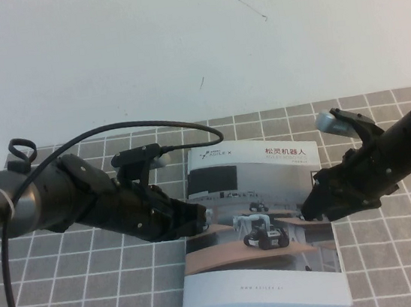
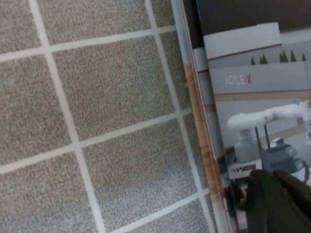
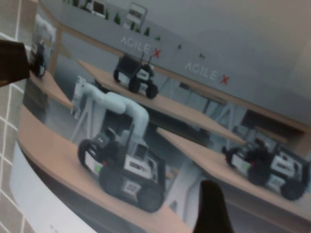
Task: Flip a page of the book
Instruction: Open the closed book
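The book [image 1: 264, 225], thin, glossy and probably slippery, is best lifted at the cover edge beneath the wide-open, empty right gripper [image 1: 313, 211]; the left gripper [image 1: 199, 219] rests opposite, fully shut.

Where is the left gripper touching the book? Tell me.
Cannot tell. In the high view the left gripper overlaps the closed book's left edge, but no view shows contact or a gap plainly. The right gripper is at the right edge.
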Robot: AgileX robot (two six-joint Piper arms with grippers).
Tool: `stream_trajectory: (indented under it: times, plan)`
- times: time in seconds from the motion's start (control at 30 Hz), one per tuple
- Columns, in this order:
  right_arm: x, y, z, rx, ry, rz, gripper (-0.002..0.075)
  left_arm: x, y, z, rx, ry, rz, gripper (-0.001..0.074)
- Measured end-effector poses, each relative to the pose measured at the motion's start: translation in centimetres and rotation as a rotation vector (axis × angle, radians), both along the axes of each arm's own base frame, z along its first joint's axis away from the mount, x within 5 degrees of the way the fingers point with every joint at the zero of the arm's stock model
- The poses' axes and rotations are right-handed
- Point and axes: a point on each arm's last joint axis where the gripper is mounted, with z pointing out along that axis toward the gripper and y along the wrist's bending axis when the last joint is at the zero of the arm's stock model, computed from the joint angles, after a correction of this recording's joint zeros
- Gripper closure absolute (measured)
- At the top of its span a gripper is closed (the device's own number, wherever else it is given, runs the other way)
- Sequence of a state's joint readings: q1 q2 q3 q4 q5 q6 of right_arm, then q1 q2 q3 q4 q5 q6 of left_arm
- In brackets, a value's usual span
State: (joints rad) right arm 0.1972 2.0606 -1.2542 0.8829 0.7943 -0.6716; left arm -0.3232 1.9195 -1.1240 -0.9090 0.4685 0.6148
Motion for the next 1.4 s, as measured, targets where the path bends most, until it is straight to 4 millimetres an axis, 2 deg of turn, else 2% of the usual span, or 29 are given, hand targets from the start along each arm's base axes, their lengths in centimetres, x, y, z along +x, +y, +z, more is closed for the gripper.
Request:
stream_trajectory:
  times: [0.23,0.57,0.73,0.83,1.17,1.4]
  plan:
    - [0.2,1.0,0.6,0.086,-0.023,-0.013,0.0297,0.0,0.0,0.0,-0.002,0.002,0.0,0.0738]
    - [0.6,0.9,1.9,0.051,-0.027,0.095,0.0298,0.0,0.0,0.0,-0.002,0.002,0.0,0.0738]
    - [0.3,-0.2,1.1,-0.11,0.03,0.103,0.0298,0.0,0.0,0.0,-0.003,0.003,-0.001,0.0738]
    - [0.2,-0.5,1.0,-0.144,0.055,0.089,0.0298,0.0,0.0,0.0,-0.003,0.003,-0.001,0.0738]
    - [0.4,0.2,0.9,-0.068,0.07,0.047,0.03,0.0,-0.1,0.0,-0.012,0.006,0.007,0.0738]
    - [0.5,0.4,0.1,-0.039,0.093,0.031,0.03,0.0,-0.1,0.0,-0.013,0.007,0.008,0.0738]
